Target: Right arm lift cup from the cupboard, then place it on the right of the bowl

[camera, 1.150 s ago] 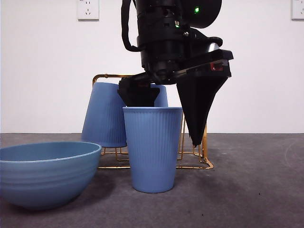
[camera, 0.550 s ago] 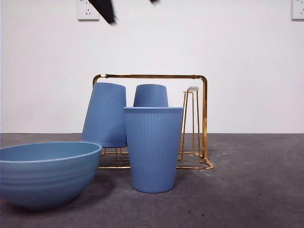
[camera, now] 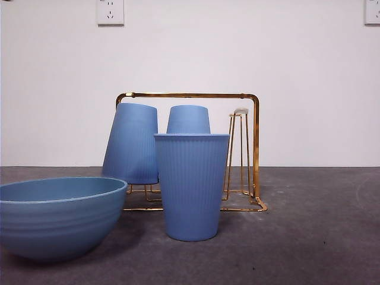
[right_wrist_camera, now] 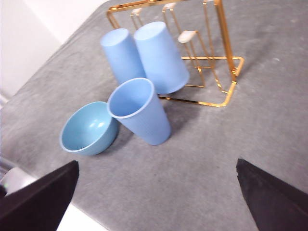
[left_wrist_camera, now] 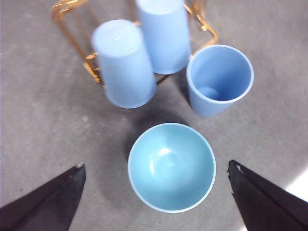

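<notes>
Well below the right gripper [right_wrist_camera: 154, 211], whose fingers stand wide open and empty, the cup [camera: 191, 185] stands released beside the bowl [camera: 56, 215], so the placing looks done.

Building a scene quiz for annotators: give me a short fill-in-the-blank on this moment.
1. The upright cup stands to the ____ of the bowl in the front view.
2. ____ cups remain upside down on the cupboard.
3. The upright cup stands on the ____.
4. Both claws, left and right, hold ____.

Missing: right; two; table; nothing
</notes>
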`<state>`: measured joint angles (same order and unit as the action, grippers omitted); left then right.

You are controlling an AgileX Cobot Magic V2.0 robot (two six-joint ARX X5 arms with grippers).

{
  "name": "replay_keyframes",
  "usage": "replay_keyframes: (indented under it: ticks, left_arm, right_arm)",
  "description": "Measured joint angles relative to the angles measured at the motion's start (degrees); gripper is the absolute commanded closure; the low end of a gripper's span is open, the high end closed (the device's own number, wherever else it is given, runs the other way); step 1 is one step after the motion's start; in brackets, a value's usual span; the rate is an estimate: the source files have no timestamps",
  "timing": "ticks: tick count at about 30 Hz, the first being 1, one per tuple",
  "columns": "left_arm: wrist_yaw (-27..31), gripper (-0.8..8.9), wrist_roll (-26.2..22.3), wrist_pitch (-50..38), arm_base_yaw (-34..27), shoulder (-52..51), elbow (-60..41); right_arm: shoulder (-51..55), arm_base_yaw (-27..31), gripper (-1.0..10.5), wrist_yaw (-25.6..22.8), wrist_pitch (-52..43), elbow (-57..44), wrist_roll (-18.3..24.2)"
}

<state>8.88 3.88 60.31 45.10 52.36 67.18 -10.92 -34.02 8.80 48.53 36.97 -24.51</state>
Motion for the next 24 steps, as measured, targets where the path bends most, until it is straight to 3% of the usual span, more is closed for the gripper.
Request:
replay_keyframes:
  ticks: [5,10,18,20,22,23,24]
  left_arm:
    - [0.0,3.48,2.19,-5.4,-0.52,-13.7,-10.64]
    - [0.0,3.49,8.07,-7.63,-0.57,-24.11,-18.49]
    - [0.0,3.62,12.7,-7.96,-0.57,-30.1,-20.87]
    - [0.0,5.26,12.87,-7.96,-0.57,-30.21,-20.87]
    - [0.0,8.32,12.9,-7.93,-0.57,-30.21,-20.87]
    - [0.0,7.96,12.92,-7.96,-0.57,-30.21,-20.87]
    - [0.0,8.1,13.07,-8.09,-0.59,-30.21,-20.87]
  right_arm:
    - [0.0,0.0,4.2,1.03,-0.57,1.33,1.62]
    - [0.0,0.0,4.2,1.53,-0.87,3.56,2.05]
    - [0.0,0.0,4.2,1.53,-0.96,4.61,2.84]
    - [0.0,0.0,5.0,1.53,-0.96,4.61,3.15]
    - [0.0,0.0,8.8,1.53,-0.87,4.61,3.15]
    - [0.0,0.0,9.5,1.51,-0.77,4.61,3.3]
    - [0.0,0.0,9.2,1.51,-0.72,4.61,3.43]
